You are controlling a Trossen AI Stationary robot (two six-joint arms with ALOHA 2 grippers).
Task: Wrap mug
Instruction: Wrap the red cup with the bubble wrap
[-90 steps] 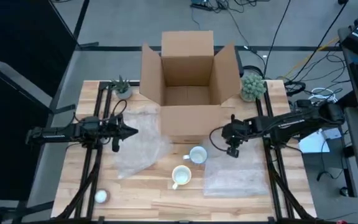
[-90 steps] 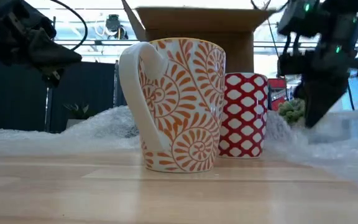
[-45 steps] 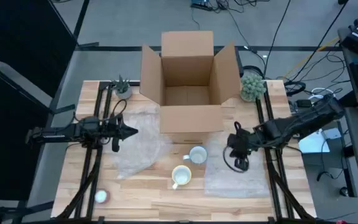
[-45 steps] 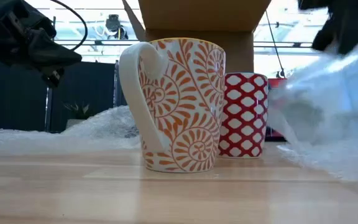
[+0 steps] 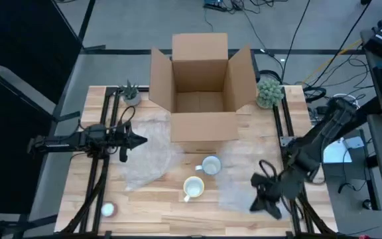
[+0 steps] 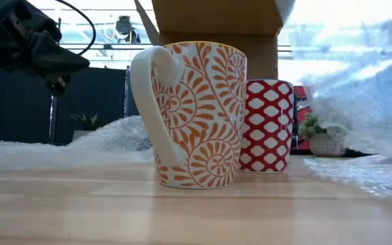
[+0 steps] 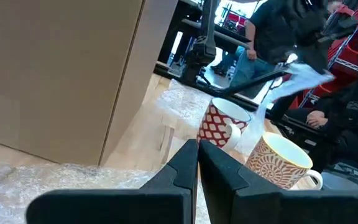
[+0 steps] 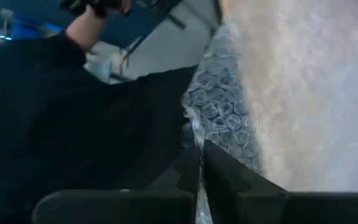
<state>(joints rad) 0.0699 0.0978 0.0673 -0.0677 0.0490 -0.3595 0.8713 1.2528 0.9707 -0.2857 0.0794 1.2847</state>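
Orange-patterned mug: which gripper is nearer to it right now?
Right, narrowly. The right gripper sits beside the orange-patterned mug at the table's front, shut on the bubble wrap sheet. The left gripper hangs farther back, on the mug's other side.

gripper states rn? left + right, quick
Left gripper: shut, holding nothing, hovering over the left bubble wrap.
Right gripper: shut on the right bubble wrap sheet, lifting its edge.

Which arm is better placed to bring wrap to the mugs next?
Right. The right gripper is shut on a bubble wrap sheet beside the mugs; the left gripper waits shut, farther off.
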